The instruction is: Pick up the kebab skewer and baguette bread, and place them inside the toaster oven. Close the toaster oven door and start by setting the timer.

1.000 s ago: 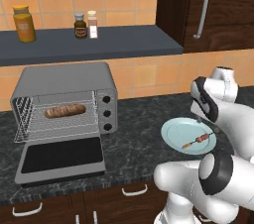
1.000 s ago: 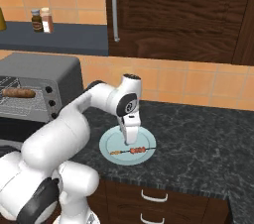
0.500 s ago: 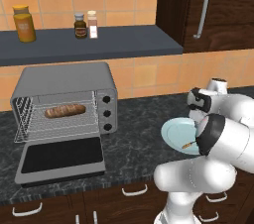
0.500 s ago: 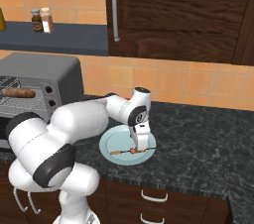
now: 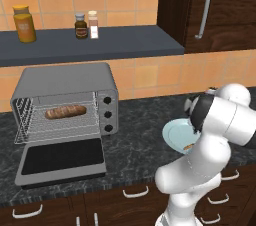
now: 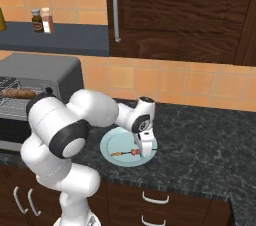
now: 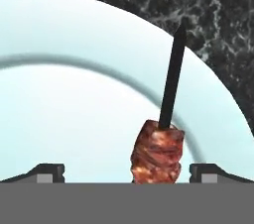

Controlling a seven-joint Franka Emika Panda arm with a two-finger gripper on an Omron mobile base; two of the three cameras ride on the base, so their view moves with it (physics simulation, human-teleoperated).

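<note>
Standing far left on the dark blue wall shelf: one squat amber jar with a yellow lid, then two small spice bottles side by side, one dark with a grey cap, one pale with a light cap. Three containers in all.

Below, on the speckled black stone counter, one boxy grey metal toaster oven. Its flat grey-framed door with dark glass window lies dropped open, level, toward the near edge. One wire rack inside, thin bright rods. One short oblong golden-brown baguette lies on that rack, lengthwise left to right. Three round black knobs stacked in a column on the oven's right face.

Right of the oven, well apart from it, one round pale blue glossy plate near the counter's front edge. On it lies one thin dark kebab skewer with glistening red-brown meat chunks at its middle, orange bits beside them in the right base view.

White two-finger gripper points down just over the plate; fingertips spread wide, one either side of the meat, gripping nothing.

Above right, dark wood cabinet door with one long silver bar handle.
</note>
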